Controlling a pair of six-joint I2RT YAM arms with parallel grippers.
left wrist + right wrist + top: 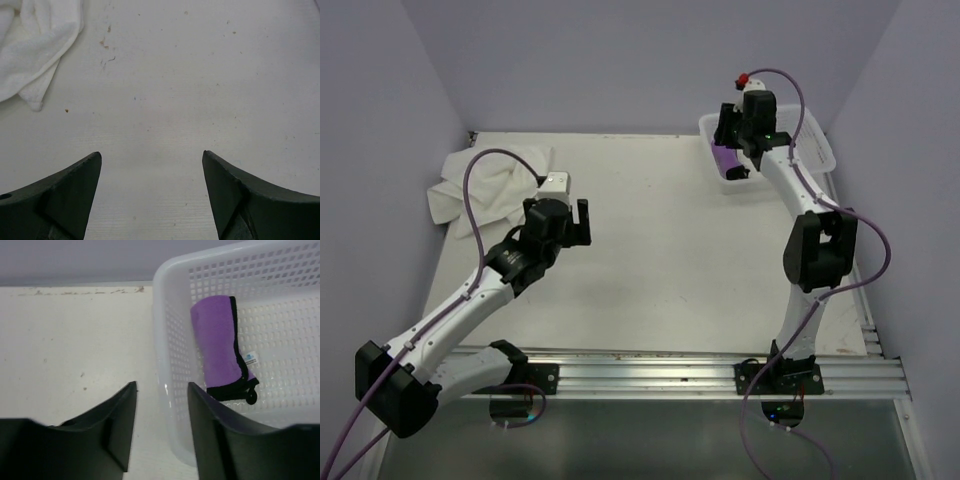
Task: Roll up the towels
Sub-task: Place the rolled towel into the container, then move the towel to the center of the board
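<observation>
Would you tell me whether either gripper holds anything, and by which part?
Nothing is held. The left gripper is open over the table; the right gripper is partly open and closing, and the purple towel lies free in the basket.

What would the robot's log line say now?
purple towel: rolled, in basket | white towel: crumpled, far-left table | left gripper: open, empty | right gripper: partly open and closing, empty, above basket wall

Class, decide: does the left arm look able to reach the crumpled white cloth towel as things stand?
Probably yes: the crumpled white cloth towel lies close beside the open, empty left end effector, with only bare white tabletop between them.
</observation>
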